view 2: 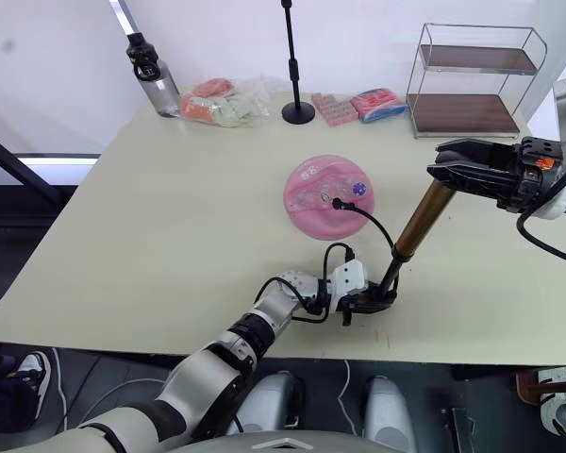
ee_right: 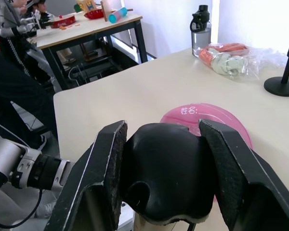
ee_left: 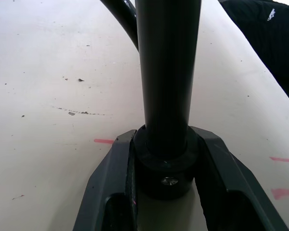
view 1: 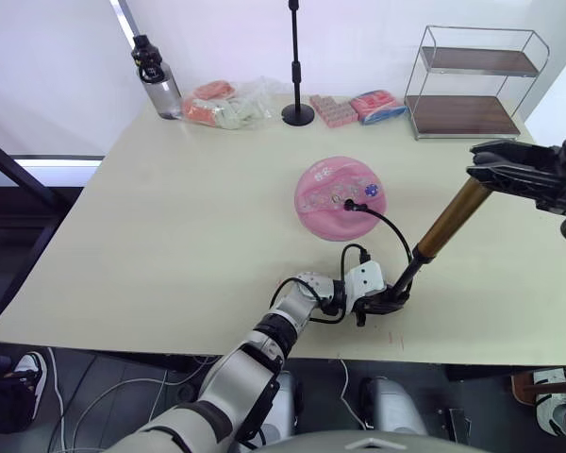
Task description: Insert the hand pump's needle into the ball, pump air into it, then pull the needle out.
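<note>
Gold-bronze hand pump [view 1: 445, 223] leans near the table's [view 1: 151, 245] front edge, clamped by both tools.

Bright, even light is washing the table [view 1: 170, 236] with soft shadows; daylight is glaring off the far wall [view 1: 377, 28].

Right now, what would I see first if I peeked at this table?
A squashed pink ball in the middle of the table, with a black hose plugged into it. Near the front edge, the left gripper clamps the foot of a gold pump, while the right gripper grips its handle.
</note>
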